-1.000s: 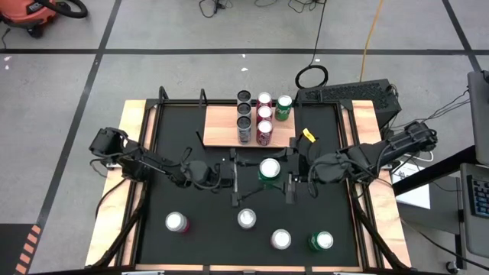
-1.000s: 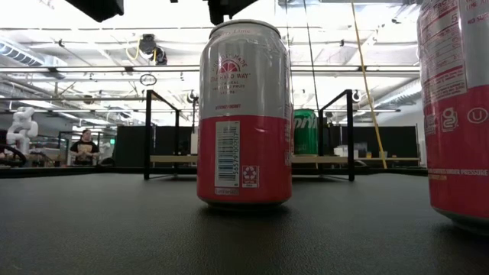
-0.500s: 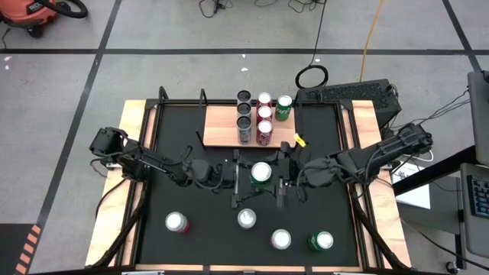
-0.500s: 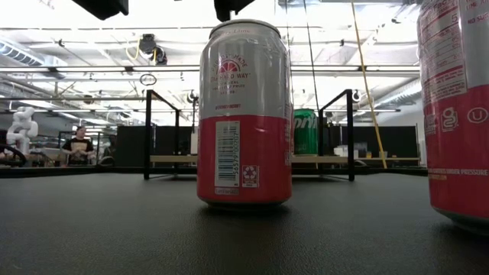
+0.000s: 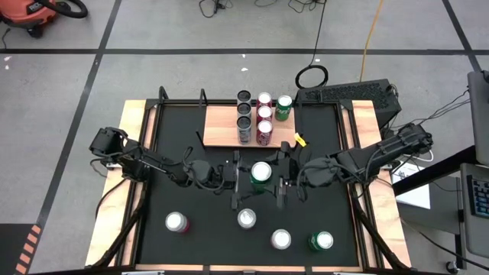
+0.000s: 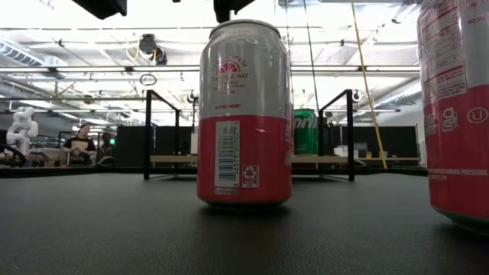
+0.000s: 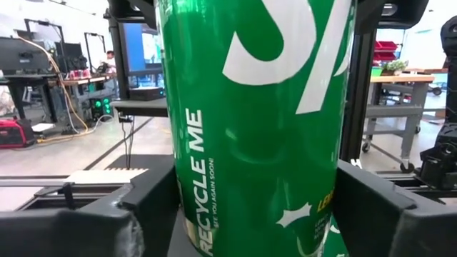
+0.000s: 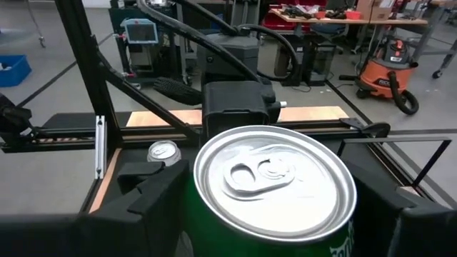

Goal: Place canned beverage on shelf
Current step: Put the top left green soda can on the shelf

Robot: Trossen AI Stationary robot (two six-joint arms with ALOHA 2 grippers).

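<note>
Black matting covers the table (image 5: pixel 176 145), edged by wooden strips, with grey floor around it. At the mat's middle a green can (image 5: pixel 261 173) stands upright, its long axis vertical and its silver pull-tab lid facing up. Both arms reach in toward it from opposite sides. The left gripper (image 5: pixel 243 180) has its dark fingers (image 7: pixel 107 221) on either side of the can's wall, close against it or touching; whether they press it I cannot tell. The right gripper (image 5: pixel 284 179) comes from the other side, and its wrist view shows its fingers (image 8: pixel 153 196) flanking the can just under the lid, clamped on it as far as can be seen. At the far edge lies the shelf (image 5: pixel 221 126), a light wooden board, well apart from the held can; seven cans stand on its right part in three rows. Four more cans stand near the mat's front edge: a pink one (image 5: pixel 176 222), a silver-topped one (image 5: pixel 246 218), another (image 5: pixel 280 239) and a green one (image 5: pixel 322 241).
</note>
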